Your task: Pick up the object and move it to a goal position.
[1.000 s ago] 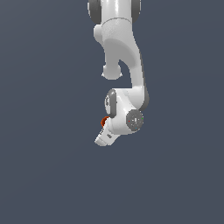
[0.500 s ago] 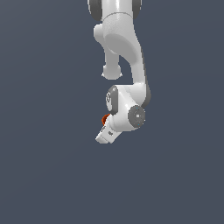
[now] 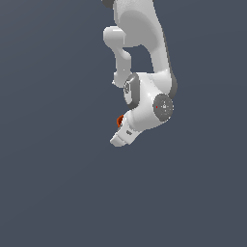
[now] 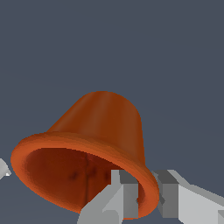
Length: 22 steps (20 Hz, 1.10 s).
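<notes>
The object (image 4: pixel 94 144) is a small orange-red cup with a wider rim, seen large in the wrist view with its open mouth turned toward the camera. My gripper (image 4: pixel 146 197) is shut on its rim, one grey finger (image 4: pixel 124 194) inside the mouth and the other (image 4: pixel 170 194) outside. In the exterior view only a small part of the cup (image 3: pixel 120 120) shows beside the white hand (image 3: pixel 126 134), which hides the fingers. The cup hangs in the air, touching no surface.
The white arm (image 3: pixel 144 58) comes down from the top of the exterior view. Only a plain dark grey background shows around it.
The hand, with the cup in it, has moved up and slightly toward the exterior view's right. The grip looks unchanged.
</notes>
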Each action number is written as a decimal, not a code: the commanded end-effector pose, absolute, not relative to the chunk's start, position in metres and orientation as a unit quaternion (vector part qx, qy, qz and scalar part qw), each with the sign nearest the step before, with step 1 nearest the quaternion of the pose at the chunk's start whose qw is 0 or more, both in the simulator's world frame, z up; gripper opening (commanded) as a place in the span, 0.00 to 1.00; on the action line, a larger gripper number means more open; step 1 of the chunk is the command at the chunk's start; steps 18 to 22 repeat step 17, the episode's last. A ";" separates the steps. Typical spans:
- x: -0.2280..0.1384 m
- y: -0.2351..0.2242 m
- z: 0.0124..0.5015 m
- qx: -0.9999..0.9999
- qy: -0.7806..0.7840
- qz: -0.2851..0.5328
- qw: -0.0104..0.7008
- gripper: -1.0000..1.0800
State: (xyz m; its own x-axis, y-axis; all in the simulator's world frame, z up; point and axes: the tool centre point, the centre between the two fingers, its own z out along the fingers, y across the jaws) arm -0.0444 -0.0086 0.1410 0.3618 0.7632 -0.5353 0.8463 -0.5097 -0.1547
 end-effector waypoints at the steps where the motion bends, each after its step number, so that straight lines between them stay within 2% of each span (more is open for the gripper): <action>1: -0.050 -0.001 0.160 0.822 0.490 -0.281 0.074 0.00; 10: -0.062 0.014 0.197 0.822 0.490 -0.281 0.074 0.00; 22: -0.061 0.013 0.197 0.822 0.489 -0.281 0.074 0.00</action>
